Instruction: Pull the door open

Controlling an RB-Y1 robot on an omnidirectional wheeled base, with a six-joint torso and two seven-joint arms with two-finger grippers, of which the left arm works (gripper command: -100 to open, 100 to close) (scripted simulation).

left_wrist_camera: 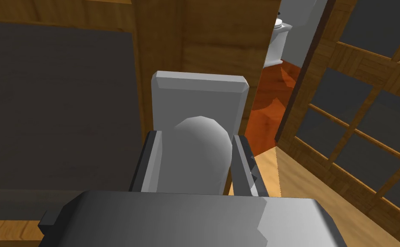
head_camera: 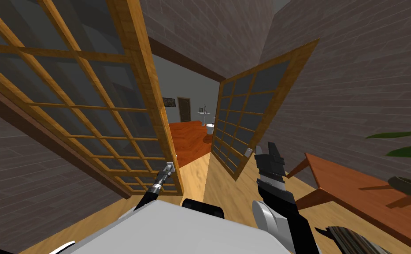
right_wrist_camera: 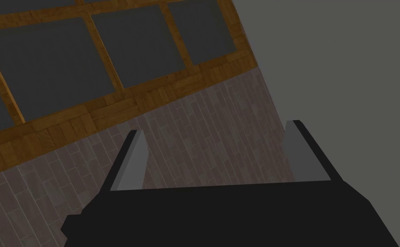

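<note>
Two wooden doors with dark panes stand ajar ahead. The left hand (left_wrist_camera: pixel 196 137) is clamped on the grey handle (left_wrist_camera: pixel 199 98) at the free edge of the left door (head_camera: pixel 90 110). The right hand (right_wrist_camera: pixel 216 131), fingers apart, hangs near the right door (head_camera: pixel 248 119).

The head view is evenly but dimly lit, its wide lens splaying the dark grey brick walls (head_camera: pixel 354 66) and slanting the wooden glazed door (head_camera: pixel 81 110) toward the corners. Brightest are the pale wooden floor (head_camera: pixel 195 176) and the red-orange floor (head_camera: pixel 191 132) beyond, while the reddish-brown wooden tabletop (head_camera: pixel 354 189) carries soft leaf shadows. In the left wrist view the rounded light grey door handle (left_wrist_camera: pixel 201 150) shades smoothly from pale to darker grey.
</note>
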